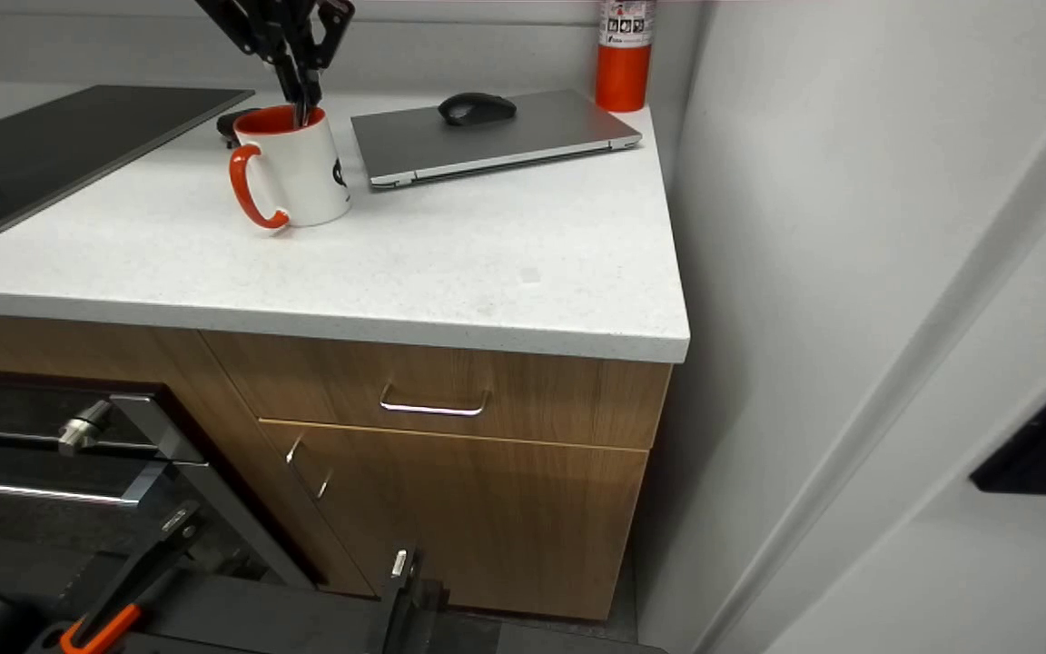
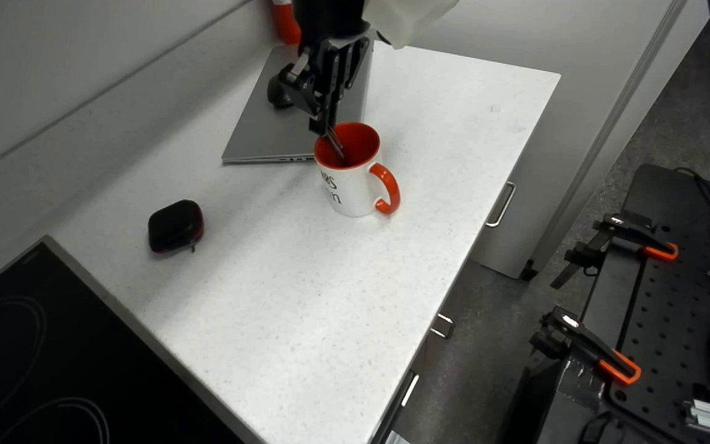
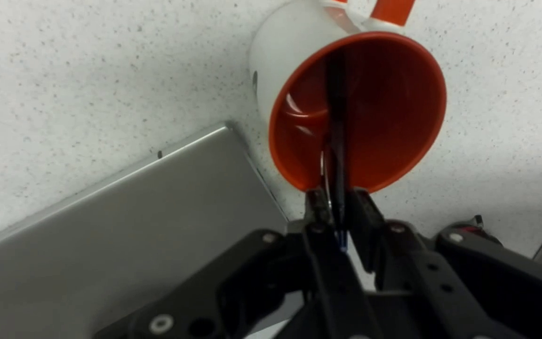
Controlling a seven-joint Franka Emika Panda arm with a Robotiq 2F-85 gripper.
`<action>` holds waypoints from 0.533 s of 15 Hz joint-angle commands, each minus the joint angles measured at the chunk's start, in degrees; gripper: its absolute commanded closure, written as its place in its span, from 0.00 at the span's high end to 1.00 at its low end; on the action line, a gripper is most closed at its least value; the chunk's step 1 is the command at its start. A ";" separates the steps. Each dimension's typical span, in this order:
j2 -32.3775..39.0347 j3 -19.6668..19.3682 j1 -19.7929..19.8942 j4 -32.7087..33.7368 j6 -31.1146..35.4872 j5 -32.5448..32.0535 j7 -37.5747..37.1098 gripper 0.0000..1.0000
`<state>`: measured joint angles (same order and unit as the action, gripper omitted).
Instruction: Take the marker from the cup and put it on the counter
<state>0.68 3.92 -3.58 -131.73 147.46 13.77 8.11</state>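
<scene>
The cup [image 1: 305, 177], a white mug with a red handle and red inside, stands upright on the white speckled counter [image 1: 450, 272]. It also shows in an exterior view [image 2: 350, 192] and the wrist view [image 3: 280, 61]. The marker [image 3: 339, 127] is a thin dark stick with a shiny strip beside it. It leans inside the cup, its lower part deep within, and shows in an exterior view [image 2: 335, 145]. My gripper [image 3: 338, 200] is at the cup's rim, shut on the marker's upper end. The gripper points down in both exterior views [image 1: 302, 94] [image 2: 324, 126].
A closed grey laptop [image 1: 523, 136] with a black mouse [image 1: 478, 109] on it lies beside the cup. A red canister [image 1: 623, 77] stands at the back corner. A small black case [image 2: 175, 227] and a dark cooktop [image 2: 28, 364] are on the other side. A wall bounds one end.
</scene>
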 commanded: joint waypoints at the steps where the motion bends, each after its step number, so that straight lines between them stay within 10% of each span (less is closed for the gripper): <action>1: -2.55 -0.16 0.15 -1.55 1.37 0.01 1.46 0.04; 8: -16.15 -2.60 0.55 -5.23 -3.94 -3.17 1.29 0.04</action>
<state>-7.88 2.55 -3.34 -134.26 146.78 11.35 8.35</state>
